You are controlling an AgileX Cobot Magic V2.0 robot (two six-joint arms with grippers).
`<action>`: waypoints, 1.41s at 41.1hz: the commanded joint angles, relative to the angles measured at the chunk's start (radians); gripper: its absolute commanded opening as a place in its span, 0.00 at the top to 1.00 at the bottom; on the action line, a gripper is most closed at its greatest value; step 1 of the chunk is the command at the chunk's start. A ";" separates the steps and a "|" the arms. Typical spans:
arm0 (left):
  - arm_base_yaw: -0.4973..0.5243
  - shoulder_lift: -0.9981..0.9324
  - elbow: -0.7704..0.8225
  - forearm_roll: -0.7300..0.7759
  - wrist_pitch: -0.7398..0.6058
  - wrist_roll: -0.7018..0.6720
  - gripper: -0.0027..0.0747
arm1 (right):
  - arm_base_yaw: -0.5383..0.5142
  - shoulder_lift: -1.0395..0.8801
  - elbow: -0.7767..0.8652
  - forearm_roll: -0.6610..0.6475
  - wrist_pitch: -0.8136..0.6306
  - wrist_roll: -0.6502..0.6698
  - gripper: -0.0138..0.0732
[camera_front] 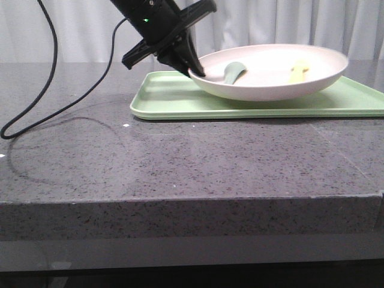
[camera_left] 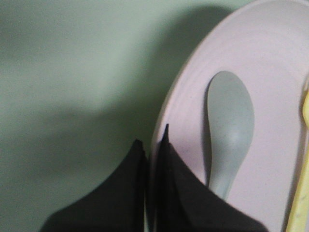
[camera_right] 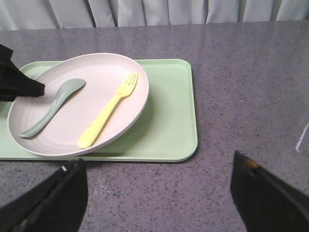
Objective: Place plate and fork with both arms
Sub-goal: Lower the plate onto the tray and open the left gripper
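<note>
Left pincer (camera_front: 198, 71) grips one plate (camera_front: 270, 84); one fork (camera_right: 109, 110) lies in it.

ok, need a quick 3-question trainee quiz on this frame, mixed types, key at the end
1. True or false: the left gripper is shut on the rim of the plate.
2. Which two utensils lie in the plate? A) fork and spoon B) knife and spoon C) two forks
3. Fill in: the plate sits on the green ____.

Key
1. True. In the left wrist view one finger is outside the rim and the other inside.
2. A. The yellow fork and the grey-green spoon lie side by side; the right gripper is open, away from both.
3. tray
</note>
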 commanded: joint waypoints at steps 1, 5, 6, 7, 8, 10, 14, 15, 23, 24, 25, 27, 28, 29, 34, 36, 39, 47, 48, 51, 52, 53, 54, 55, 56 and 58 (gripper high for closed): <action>0.009 -0.072 -0.040 0.003 -0.063 -0.087 0.99 | 0.002 0.006 -0.033 0.002 -0.072 -0.008 0.12; 0.009 -0.072 -0.040 0.011 -0.065 -0.104 0.99 | 0.002 0.006 -0.033 0.002 -0.074 -0.008 0.12; 0.009 -0.072 -0.040 0.011 -0.067 -0.108 0.99 | 0.002 0.006 -0.033 0.002 -0.074 -0.008 0.12; 0.009 -0.072 -0.040 0.011 -0.069 -0.112 0.99 | 0.002 0.006 -0.033 0.002 -0.075 -0.008 0.12; 0.009 -0.072 -0.040 0.014 -0.074 -0.125 0.99 | 0.002 0.006 -0.033 0.002 -0.075 -0.008 0.12; 0.009 -0.072 -0.040 0.023 -0.081 -0.154 0.99 | 0.002 0.006 -0.033 0.002 -0.075 -0.008 0.12; 0.009 -0.072 -0.040 0.047 -0.090 -0.206 0.99 | 0.002 0.006 -0.033 0.002 -0.075 -0.008 0.12; 0.009 -0.072 -0.040 0.052 -0.090 -0.213 0.99 | 0.002 0.006 -0.033 0.002 -0.075 -0.008 0.12; 0.009 -0.068 -0.040 0.057 -0.068 -0.213 0.99 | 0.002 0.006 -0.033 0.002 -0.076 -0.008 0.12; 0.009 -0.066 -0.040 0.057 -0.065 -0.213 0.99 | 0.002 0.006 -0.033 0.002 -0.076 -0.008 0.12; 0.009 -0.064 -0.040 0.057 -0.062 -0.213 0.99 | 0.002 0.006 -0.033 0.002 -0.076 -0.008 0.12; 0.005 -0.062 -0.040 0.058 -0.053 -0.213 0.99 | 0.002 0.006 -0.033 0.002 -0.076 -0.008 0.12; 0.005 -0.062 -0.040 0.065 -0.052 -0.213 0.99 | 0.002 0.006 -0.033 0.002 -0.077 -0.008 0.12; 0.003 -0.062 -0.040 0.074 -0.052 -0.213 0.99 | 0.002 0.006 -0.033 0.002 -0.077 -0.008 0.12; -0.011 -0.062 -0.040 0.121 -0.050 -0.220 0.99 | 0.002 0.006 -0.033 0.002 -0.077 -0.008 0.12; -0.017 -0.062 -0.040 0.139 -0.052 -0.229 0.98 | 0.002 0.006 -0.033 0.002 -0.077 -0.008 0.12; -0.019 -0.062 -0.040 0.152 -0.052 -0.232 0.94 | 0.002 0.006 -0.033 0.002 -0.077 -0.008 0.12; -0.019 -0.062 -0.040 0.156 -0.052 -0.232 0.76 | 0.004 0.006 -0.033 0.002 -0.077 -0.008 0.12; -0.019 -0.062 -0.040 0.156 -0.052 -0.232 0.74 | 0.005 0.006 -0.033 0.002 -0.077 -0.008 0.12; -0.019 -0.062 -0.040 0.163 -0.052 -0.232 0.67 | 0.013 0.006 -0.033 0.002 -0.078 -0.008 0.12; -0.019 -0.062 -0.040 0.168 -0.052 -0.232 0.65 | 0.013 0.006 -0.033 0.002 -0.079 -0.008 0.12; -0.019 -0.062 -0.040 0.170 -0.054 -0.230 0.63 | 0.013 0.006 -0.033 0.002 -0.081 -0.008 0.12; -0.019 -0.065 -0.042 0.170 -0.054 -0.230 0.61 | 0.013 0.006 -0.033 0.002 -0.083 -0.008 0.12; -0.019 -0.067 -0.044 0.178 -0.054 -0.226 0.60 | 0.013 0.006 -0.033 0.002 -0.084 -0.008 0.12; -0.017 -0.072 -0.047 0.187 -0.051 -0.226 0.59 | 0.013 0.006 -0.033 0.002 -0.085 -0.008 0.12; -0.017 -0.082 -0.057 0.216 -0.040 -0.226 0.59 | 0.013 0.006 -0.033 0.002 -0.087 -0.008 0.12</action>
